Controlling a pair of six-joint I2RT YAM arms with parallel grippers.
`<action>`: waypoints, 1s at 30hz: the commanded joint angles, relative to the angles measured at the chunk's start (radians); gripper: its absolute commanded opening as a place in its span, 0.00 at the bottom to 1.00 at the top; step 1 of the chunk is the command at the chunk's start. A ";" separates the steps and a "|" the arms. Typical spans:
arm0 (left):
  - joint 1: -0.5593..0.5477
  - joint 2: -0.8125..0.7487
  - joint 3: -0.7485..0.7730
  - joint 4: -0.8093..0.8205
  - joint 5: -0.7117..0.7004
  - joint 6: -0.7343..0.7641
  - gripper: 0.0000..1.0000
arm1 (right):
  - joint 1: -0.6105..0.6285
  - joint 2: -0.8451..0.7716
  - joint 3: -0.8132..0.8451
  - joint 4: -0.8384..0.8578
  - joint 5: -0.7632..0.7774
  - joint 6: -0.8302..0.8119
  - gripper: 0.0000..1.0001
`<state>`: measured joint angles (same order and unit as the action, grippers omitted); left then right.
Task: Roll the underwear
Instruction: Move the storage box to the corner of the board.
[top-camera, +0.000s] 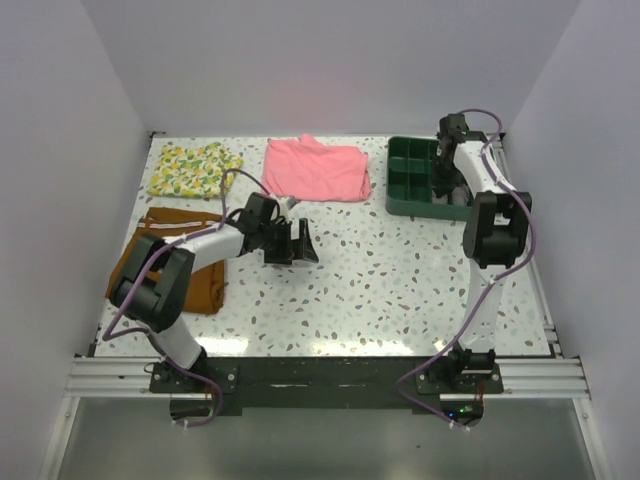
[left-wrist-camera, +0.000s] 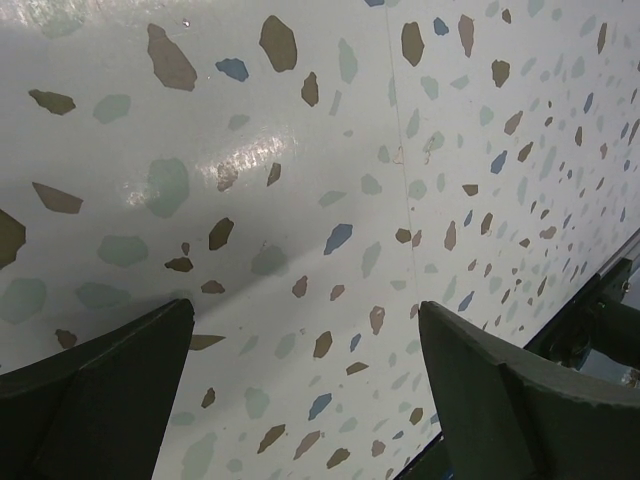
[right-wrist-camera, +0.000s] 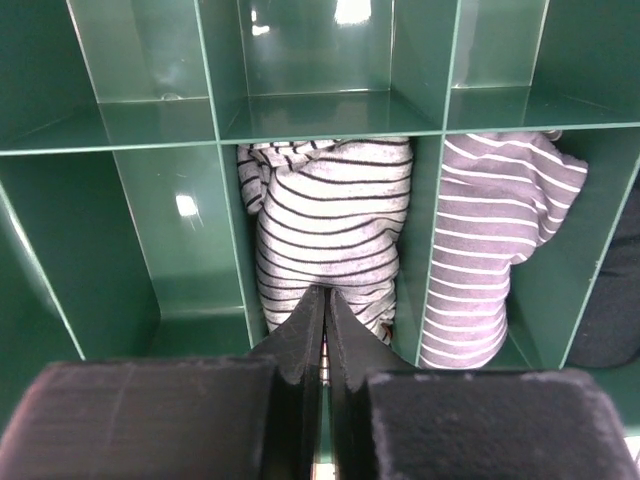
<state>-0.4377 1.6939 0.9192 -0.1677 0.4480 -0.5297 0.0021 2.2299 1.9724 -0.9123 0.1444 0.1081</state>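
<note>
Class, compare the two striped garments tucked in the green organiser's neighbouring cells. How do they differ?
The grey-white underwear has thin dark stripes; the mauve garment has white stripes. The underwear fills the green organiser's middle cell, the mauve garment the cell to its right. The shut right hand points at the underwear, not the mauve garment. Both are bunched and striped.

My left arm (top-camera: 205, 245) sits low, elbow bent on the near left, forearm reaching right. The left gripper (top-camera: 292, 243) has its jaws spread wide, fingers (left-wrist-camera: 110, 380) well apart. My right arm (top-camera: 495, 228) stretches to the far right, wrist tipped down. The right gripper (right-wrist-camera: 325, 300) is fully closed, fingertips touching.
</note>
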 joint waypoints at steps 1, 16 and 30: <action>0.007 -0.092 0.027 -0.015 0.001 0.033 1.00 | -0.001 -0.054 -0.038 0.007 0.034 -0.004 0.09; 0.007 -0.250 0.084 -0.107 -0.069 0.014 1.00 | 0.001 -0.418 -0.398 0.337 -0.141 0.067 0.57; 0.007 -0.304 0.087 -0.156 -0.158 0.019 1.00 | 0.001 -0.455 -0.577 0.294 -0.273 0.117 0.59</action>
<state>-0.4377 1.4269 0.9855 -0.3202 0.3264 -0.5121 0.0044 1.7672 1.3849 -0.6365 -0.1017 0.1947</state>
